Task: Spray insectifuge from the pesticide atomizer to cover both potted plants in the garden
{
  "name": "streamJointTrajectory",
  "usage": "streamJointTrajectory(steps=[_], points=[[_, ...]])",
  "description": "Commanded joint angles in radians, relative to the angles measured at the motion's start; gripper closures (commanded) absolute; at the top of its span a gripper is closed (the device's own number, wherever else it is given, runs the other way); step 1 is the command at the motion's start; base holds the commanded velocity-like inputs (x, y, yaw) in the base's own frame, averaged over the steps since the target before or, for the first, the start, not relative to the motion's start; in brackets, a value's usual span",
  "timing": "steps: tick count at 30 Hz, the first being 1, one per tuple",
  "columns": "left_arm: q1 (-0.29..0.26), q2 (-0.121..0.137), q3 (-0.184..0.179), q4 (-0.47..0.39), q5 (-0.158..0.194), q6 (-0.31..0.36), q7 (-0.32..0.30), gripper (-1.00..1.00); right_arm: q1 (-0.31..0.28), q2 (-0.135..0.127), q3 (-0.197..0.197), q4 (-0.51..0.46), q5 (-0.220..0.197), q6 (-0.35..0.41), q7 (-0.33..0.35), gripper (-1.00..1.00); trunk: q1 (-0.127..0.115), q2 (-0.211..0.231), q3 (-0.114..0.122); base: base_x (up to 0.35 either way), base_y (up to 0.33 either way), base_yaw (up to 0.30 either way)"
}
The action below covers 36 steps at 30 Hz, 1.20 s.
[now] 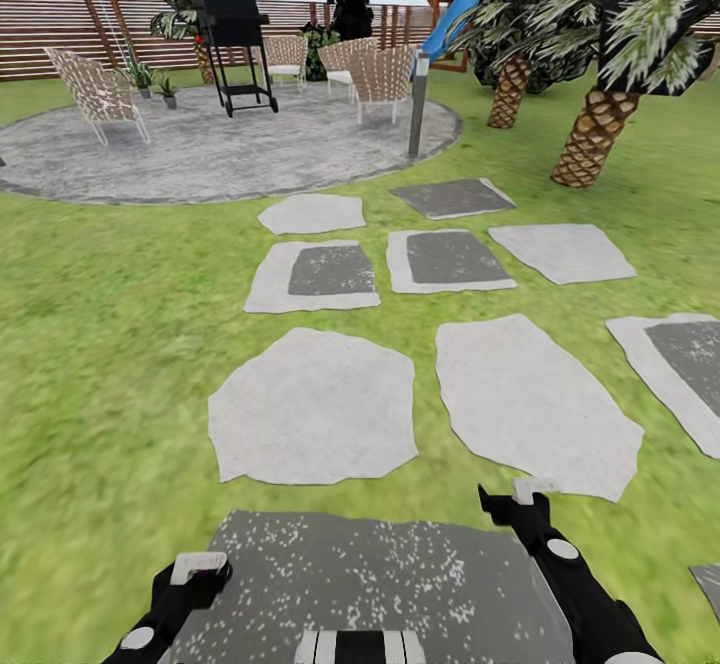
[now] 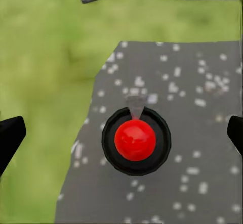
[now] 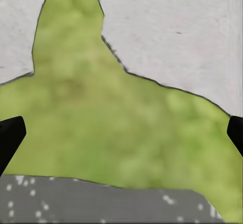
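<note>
Head view puts your potted plants (image 1: pixel 152 81) upper left, by the patio (image 1: pixel 200 154). Left gripper (image 2: pixel 121 133) gapes wide, empty, over the atomizer's red top (image 2: pixel 135 139); right gripper (image 3: pixel 121 133) likewise empty.

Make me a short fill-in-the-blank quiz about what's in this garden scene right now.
1. Seen from above, the pesticide atomizer has a round ___ top.
2. The left gripper and the right gripper are both ___, holding nothing.
3. The two potted plants stand far off beside a wicker ___.
4. The slide behind the palm tree is coloured ___.

Missing words: red; open; chair; blue.
</note>
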Motion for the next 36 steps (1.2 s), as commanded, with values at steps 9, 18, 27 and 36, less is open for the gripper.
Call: streamJointTrajectory(steps=[9, 18, 27, 36], points=[[0.000, 0.000, 0.009, 0.003, -0.005, -0.073, -0.004, -1.00, 0.000, 0.001, -0.004, -0.001, 0.006, 0.000, 0.005, -1.00, 0.004, -0.002, -0.045, 0.000, 0.000, 0.000], [0.000, 0.001, 0.009, 0.003, -0.005, -0.075, -0.004, -1.00, 0.000, 0.001, -0.003, 0.001, 0.006, 0.000, 0.005, -1.00, 0.007, -0.004, -0.084, 0.000, 0.000, 0.000], [0.000, 0.001, 0.009, 0.003, -0.005, -0.075, -0.004, -1.00, 0.000, 0.001, -0.002, 0.001, 0.006, 0.000, 0.005, -1.00, 0.007, -0.004, -0.084, 0.000, 0.000, 0.000], [0.000, 0.001, 0.009, 0.003, -0.005, -0.078, -0.004, -1.00, 0.000, 0.001, -0.001, 0.002, 0.007, 0.000, 0.005, -1.00, 0.007, -0.004, -0.084, 0.000, 0.000, 0.000]])
